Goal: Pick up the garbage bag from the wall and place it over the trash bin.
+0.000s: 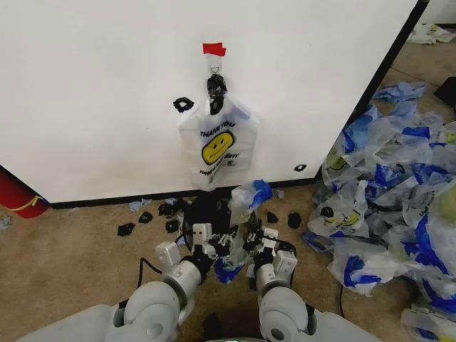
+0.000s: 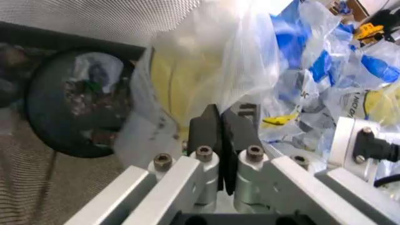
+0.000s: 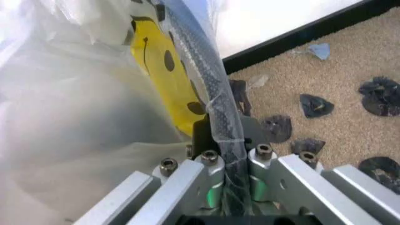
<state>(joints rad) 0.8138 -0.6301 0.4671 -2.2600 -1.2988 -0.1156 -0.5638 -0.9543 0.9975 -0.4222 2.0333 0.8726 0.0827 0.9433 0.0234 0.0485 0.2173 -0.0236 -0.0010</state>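
Down low, we see our left gripper pinching a thin translucent white smiley-face bag beside the round black bin; our right gripper clamps a twisted fold of that plastic.

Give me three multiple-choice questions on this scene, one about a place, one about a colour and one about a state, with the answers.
1. Where is the hanging bag?
A. Below the red tape on the wall
B. Inside the bin
C. Flat on the carpet

2. What colour is its smiley?
A. Red
B. Yellow
C. Green

3. The right claw is:
A. Wide open
B. Shut on nothing
C. Shut on a bag

Answers:
1 A, it hangs from a clip just under the tape.
2 B, the printed face is yellow.
3 C, a twisted strip of the held bag is pinched between its fingers.
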